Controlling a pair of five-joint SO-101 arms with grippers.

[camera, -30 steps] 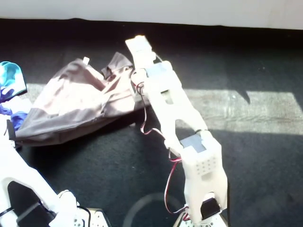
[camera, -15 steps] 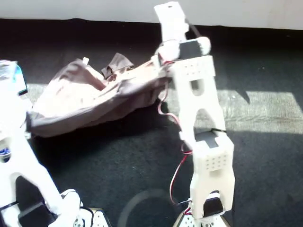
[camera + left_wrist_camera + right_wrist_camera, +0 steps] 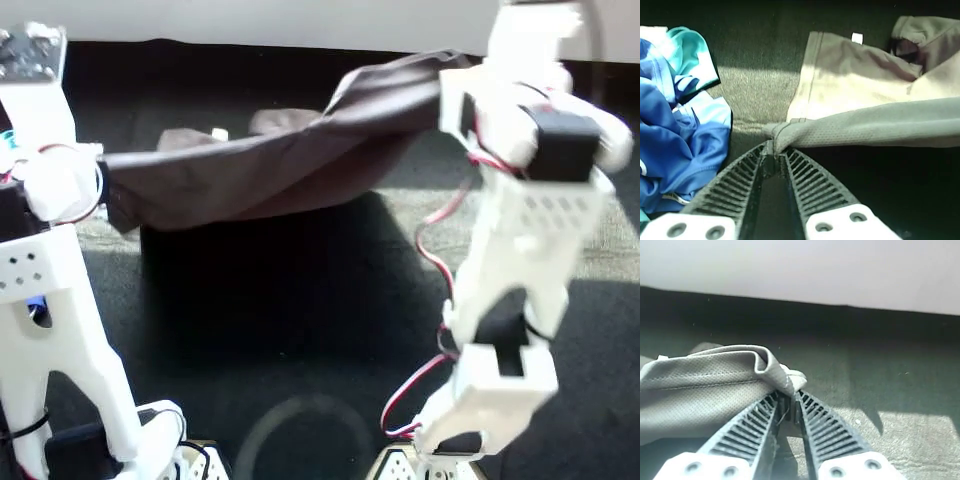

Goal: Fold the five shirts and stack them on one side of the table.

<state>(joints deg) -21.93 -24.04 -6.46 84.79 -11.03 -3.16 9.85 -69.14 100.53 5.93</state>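
Note:
A grey-brown shirt (image 3: pixel 270 165) hangs stretched in the air between the two arms, its lower part still trailing on the dark table (image 3: pixel 300 330). My left gripper (image 3: pixel 105 190) is shut on the shirt's left corner (image 3: pixel 782 132); the rest of the shirt (image 3: pixel 855 85) lies spread beyond it. My right gripper (image 3: pixel 450 100) is shut on the opposite corner (image 3: pixel 775 370), held high near the back of the table. A heap of blue and teal shirts (image 3: pixel 675 125) lies beside the left gripper (image 3: pixel 774 152).
A white wall (image 3: pixel 800 265) runs along the table's far edge. Sunlit patches cross the dark cloth surface (image 3: pixel 900 430). The white arm bases (image 3: pixel 160 450) stand at the front edge.
Both arms have risen and spread apart, lifting the grey-brown shirt off the table and pulling it taut. The right arm swung up and to the right; the left arm came up at the left.

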